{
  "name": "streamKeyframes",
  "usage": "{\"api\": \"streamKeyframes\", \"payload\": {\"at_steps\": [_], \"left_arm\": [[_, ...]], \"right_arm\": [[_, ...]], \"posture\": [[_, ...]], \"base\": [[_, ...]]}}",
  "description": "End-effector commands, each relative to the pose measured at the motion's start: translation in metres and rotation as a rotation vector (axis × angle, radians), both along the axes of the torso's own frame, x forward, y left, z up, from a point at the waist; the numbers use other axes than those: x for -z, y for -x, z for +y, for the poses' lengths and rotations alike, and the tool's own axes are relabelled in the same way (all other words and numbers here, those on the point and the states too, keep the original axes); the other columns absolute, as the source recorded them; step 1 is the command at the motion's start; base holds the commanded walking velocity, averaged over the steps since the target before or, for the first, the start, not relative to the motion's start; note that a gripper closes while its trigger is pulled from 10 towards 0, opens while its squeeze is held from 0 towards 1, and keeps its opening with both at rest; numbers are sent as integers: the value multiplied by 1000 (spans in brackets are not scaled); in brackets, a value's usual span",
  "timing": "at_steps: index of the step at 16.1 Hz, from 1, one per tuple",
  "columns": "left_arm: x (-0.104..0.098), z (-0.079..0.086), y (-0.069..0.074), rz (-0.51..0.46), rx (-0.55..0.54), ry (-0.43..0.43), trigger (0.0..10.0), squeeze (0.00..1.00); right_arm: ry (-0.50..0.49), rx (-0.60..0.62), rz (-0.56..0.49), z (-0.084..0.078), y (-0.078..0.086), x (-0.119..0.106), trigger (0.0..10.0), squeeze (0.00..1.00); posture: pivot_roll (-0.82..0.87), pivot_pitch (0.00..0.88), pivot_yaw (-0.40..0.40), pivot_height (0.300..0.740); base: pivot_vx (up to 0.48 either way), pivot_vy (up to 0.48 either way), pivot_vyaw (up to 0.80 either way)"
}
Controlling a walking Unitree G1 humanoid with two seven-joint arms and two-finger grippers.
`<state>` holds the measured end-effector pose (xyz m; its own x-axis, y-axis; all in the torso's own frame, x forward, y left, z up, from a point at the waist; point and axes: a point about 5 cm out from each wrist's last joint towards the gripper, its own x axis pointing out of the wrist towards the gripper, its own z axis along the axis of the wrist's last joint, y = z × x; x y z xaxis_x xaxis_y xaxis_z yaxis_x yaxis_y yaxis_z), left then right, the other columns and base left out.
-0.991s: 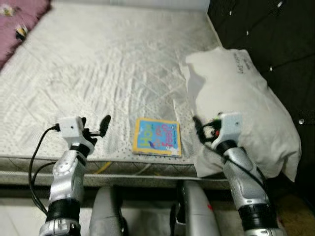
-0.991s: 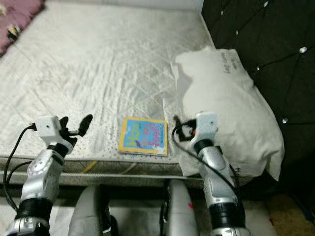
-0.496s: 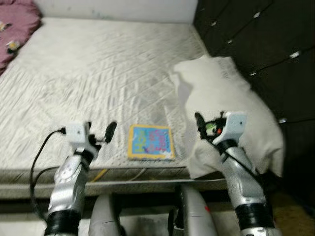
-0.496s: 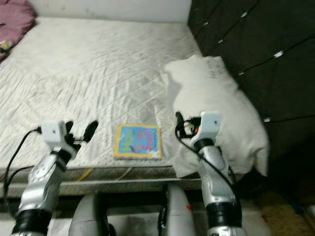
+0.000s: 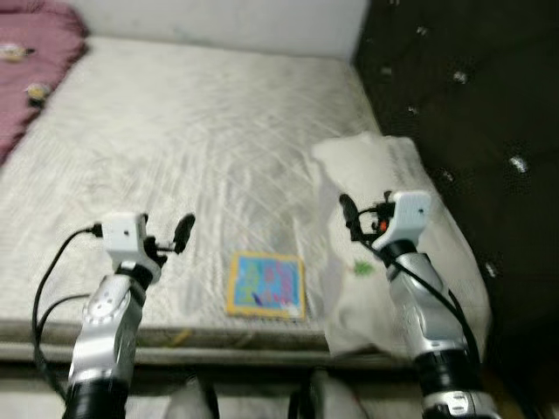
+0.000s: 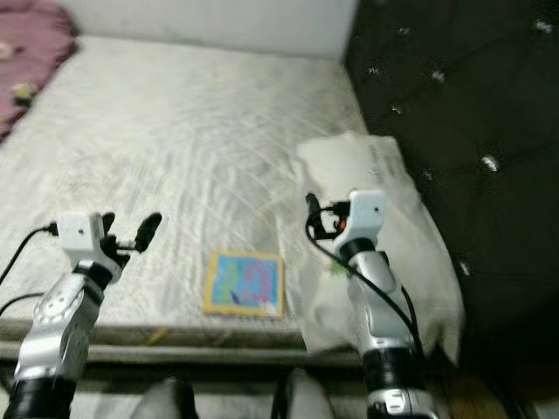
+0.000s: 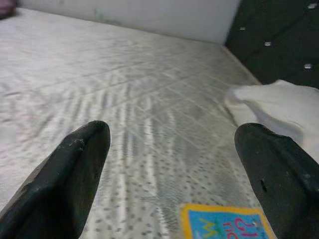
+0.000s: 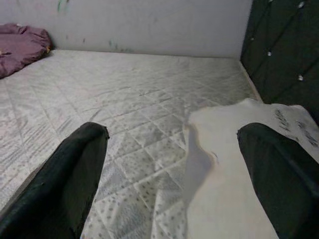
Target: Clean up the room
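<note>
Grippers first, nearest the camera: left gripper [image 5: 175,237] raised over the near strip of the mattress [image 5: 192,148], fingers spread wide with nothing between them; right gripper [image 5: 354,218] raised over the near end of the pillow [image 5: 393,175], likewise wide open and holding nothing. Book [image 5: 265,285], blue cover with yellow border, flat on the mattress near its front edge, between the two arms, closer to the right one and just beside the pillow. Pillow, white, along the right side of the bed against the dark tufted headboard [image 5: 472,96]; whether the book touches it cannot be told. Blanket [image 5: 35,61], purple, at the far left corner, cut off by the frame, with small pale items on it too blurred to identify. Wall [image 5: 227,22], pale, behind. Step in hand, by judgement: approach, with no object yet grasped. Next move likely calls for lowering one open gripper to the book's edge, a thin flat item that may be awkward to lift off soft bedding. Head views blurred; cover lettering unreadable.
</note>
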<state>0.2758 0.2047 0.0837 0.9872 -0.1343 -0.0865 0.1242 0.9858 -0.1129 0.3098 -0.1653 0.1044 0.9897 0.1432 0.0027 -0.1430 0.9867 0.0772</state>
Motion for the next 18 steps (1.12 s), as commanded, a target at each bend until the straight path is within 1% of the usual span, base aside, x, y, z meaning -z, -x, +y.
{"api": "streamKeyframes", "payload": {"at_steps": [1, 3, 4, 6, 8, 10, 11, 13, 15, 18], "left_arm": [[3, -6, 3, 23, 24, -2, 10000, 0], [5, -8, 0, 35, 24, -1, 10000, 0], [4, -9, -2, 38, 18, 6, 10000, 0], [2, -12, -2, 35, 24, 11, 10000, 0], [7, -13, 3, 50, 22, 9, 10000, 0], [11, -14, 7, 60, 31, 9, 10000, 0], [11, -16, 8, 63, 36, 11, 10000, 0], [9, -17, 6, 57, 36, 16, 10000, 0], [8, -17, 5, 54, 37, 16, 10000, 0], [8, -17, 3, 52, 36, 17, 10000, 0]], "right_arm": [[-15, 47, 19, -9, 1, 4, 10000, 0], [-20, 64, 29, -11, 6, 7, 10000, 0], [-13, 65, 34, -10, 11, 10, 10000, 0], [-10, 79, 48, -12, 16, 14, 10000, 0], [-13, 104, 58, -13, 19, 16, 10000, 0], [-16, 149, 75, -18, 21, 19, 10000, 0], [-23, 161, 99, -20, 22, 23, 10000, 0], [-22, 155, 91, -19, 21, 21, 10000, 0], [-15, 142, 83, -16, 20, 20, 10000, 0], [-10, 137, 82, -16, 19, 19, 10000, 0]], "posture": [[11, 22, -55, 740], [0, 32, -50, 740], [-3, 36, -49, 740], [-4, 44, -49, 740], [-9, 49, -45, 740], [-11, 53, -44, 740], [-7, 56, -44, 740], [-6, 58, -44, 740], [-6, 56, -46, 740], [-3, 55, -49, 740]], "base": [[0, 0, 0], [0, 0, 0], [0, 0, 0], [0, 0, 0], [0, 0, 0], [0, 0, 0], [0, 334, -581], [0, 429, -563], [0, 471, 0], [0, 480, 0]]}}
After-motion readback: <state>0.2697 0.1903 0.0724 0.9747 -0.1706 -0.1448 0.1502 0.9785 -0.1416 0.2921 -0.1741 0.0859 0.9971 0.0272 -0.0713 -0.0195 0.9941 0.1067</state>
